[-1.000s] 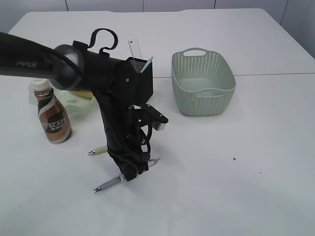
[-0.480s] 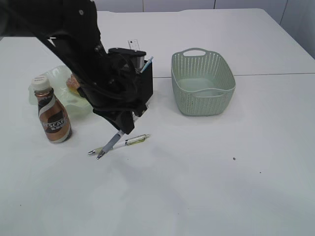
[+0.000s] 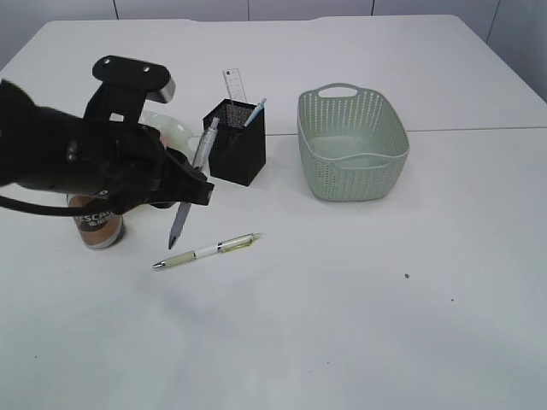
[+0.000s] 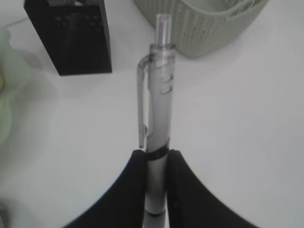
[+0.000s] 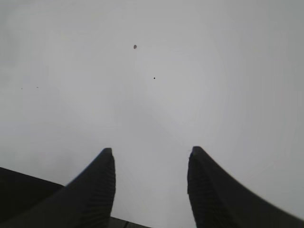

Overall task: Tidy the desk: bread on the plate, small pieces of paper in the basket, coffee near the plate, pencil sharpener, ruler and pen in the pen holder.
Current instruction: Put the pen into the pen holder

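Pen (image 3: 190, 186) is pinched tight in the left pincer (image 4: 156, 164), lifted off the tabletop (image 3: 359, 325) presumably for the pen holder (image 3: 235, 141), while right pincer (image 5: 151, 183) sits open, empty.

Bare desk (image 3: 385, 325) right of basket (image 3: 352, 143)

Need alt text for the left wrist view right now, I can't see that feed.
The left tool is shut on a grey translucent clip pen, held above the white desk. Beyond it stand the black square mesh pen holder and the pale green perforated basket.
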### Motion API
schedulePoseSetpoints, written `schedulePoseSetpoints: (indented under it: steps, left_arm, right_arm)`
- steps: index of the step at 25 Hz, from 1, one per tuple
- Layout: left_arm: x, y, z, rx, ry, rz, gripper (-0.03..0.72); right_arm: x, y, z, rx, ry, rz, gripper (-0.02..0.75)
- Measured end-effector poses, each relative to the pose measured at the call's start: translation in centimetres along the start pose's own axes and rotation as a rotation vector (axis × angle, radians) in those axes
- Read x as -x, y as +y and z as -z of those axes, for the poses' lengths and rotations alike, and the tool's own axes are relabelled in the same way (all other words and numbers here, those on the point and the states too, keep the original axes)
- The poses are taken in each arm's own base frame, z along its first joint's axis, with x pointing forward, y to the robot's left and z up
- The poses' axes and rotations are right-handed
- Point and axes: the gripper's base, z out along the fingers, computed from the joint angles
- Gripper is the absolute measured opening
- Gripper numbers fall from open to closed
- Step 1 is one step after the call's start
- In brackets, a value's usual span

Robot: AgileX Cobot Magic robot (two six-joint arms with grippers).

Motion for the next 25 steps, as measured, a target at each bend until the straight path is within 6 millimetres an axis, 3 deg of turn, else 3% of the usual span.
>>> schedulePoseSetpoints:
  steps: [4, 9, 16, 25]
  left_arm:
    - [-0.2, 0.6, -0.3, 0.045, -0.198, -0.001, 0.065]
    - [2.0, 0.9, -1.3, 0.081, -0.436, -0.004, 0.065]
    - [6.1, 0.8, -4.9, 0.076, -0.529, -0.034, 0.065]
    - [9.8, 5.0, -10.1, 0.145, -0.56, -0.012, 0.065]
  right_arm:
    - [0.0, 0.0, 0.0, 0.0, 0.0, 0.0, 0.365]
    - [0.0, 0.0, 0.0, 0.0, 0.0, 0.0, 0.365]
    - [0.0, -0.2, 0.0, -0.017, -0.001, 0.006, 0.365]
    - [0.0, -0.6, 0.0, -0.064, -0.004, 0.021, 0.365]
